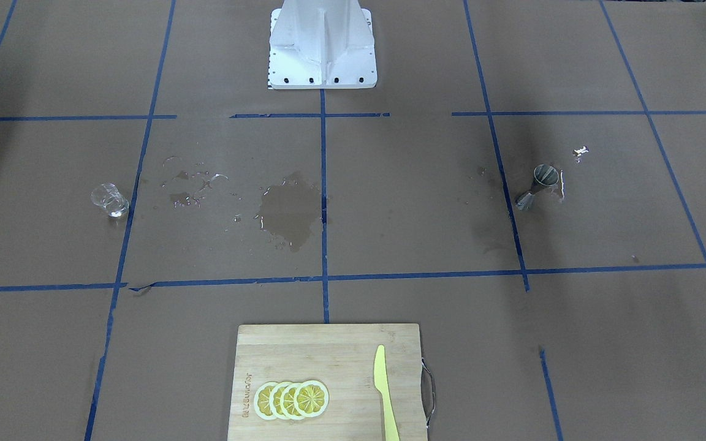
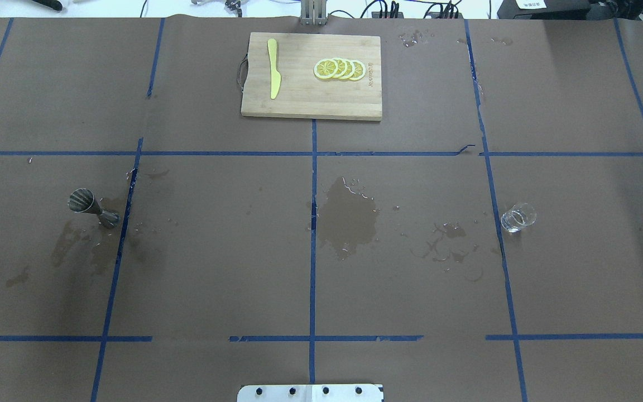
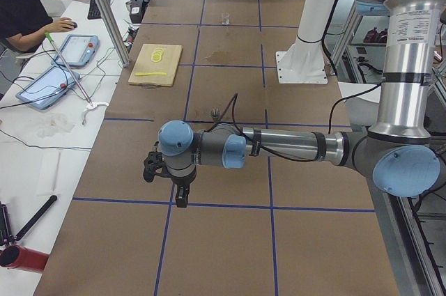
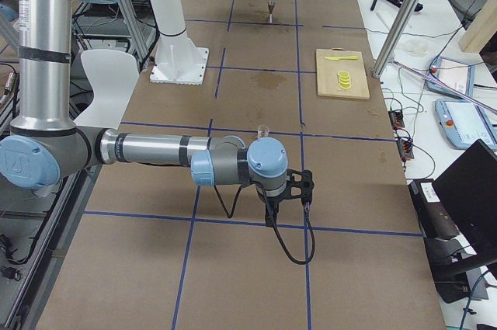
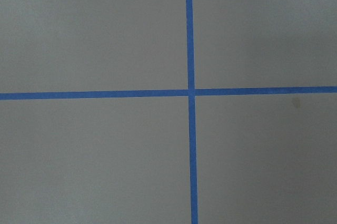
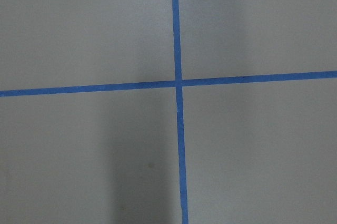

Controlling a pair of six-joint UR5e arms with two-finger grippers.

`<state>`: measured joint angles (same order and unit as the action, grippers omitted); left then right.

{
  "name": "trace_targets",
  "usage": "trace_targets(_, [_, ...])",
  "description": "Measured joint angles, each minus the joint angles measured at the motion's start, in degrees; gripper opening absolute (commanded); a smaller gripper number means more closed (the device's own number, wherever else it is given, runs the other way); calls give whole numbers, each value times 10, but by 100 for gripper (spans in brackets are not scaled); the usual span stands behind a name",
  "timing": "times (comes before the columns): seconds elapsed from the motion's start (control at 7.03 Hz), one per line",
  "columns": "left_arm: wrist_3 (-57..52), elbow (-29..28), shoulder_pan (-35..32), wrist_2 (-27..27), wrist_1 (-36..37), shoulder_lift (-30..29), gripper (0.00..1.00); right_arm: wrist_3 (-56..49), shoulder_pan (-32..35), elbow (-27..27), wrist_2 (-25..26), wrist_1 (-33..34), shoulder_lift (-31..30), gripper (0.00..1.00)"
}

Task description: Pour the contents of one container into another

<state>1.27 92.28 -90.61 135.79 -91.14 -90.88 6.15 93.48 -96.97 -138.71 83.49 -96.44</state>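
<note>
table (image 2: 215, 279): grippers sit out toward opposite ends. left gripper (image 3: 181, 197) and right gripper (image 4: 283, 202) show only side-on, so can't tell if jaws are apart. jigger (image 2: 91, 205) stands upright, axis vertical, inboard of the left gripper, which is nearer. glass (image 2: 518, 218) is inboard of the right.

No text was legible — the rectangular light bamboo cutting board (image 1: 328, 349), well apart from the left gripper (image 3: 182, 202), bore a burnt-in brand mark (image 1: 246, 395) too blurred to read.
</note>
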Motion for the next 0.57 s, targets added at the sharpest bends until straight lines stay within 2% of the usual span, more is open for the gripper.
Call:
trace_targets(0.28, [0, 7, 1, 0, -15, -1, 100, 0, 1, -4, -2, 2, -1, 100])
trace_targets(0.57, [3, 38, 8, 0, -77, -6, 100, 0, 1, -6, -3, 1, 2, 100])
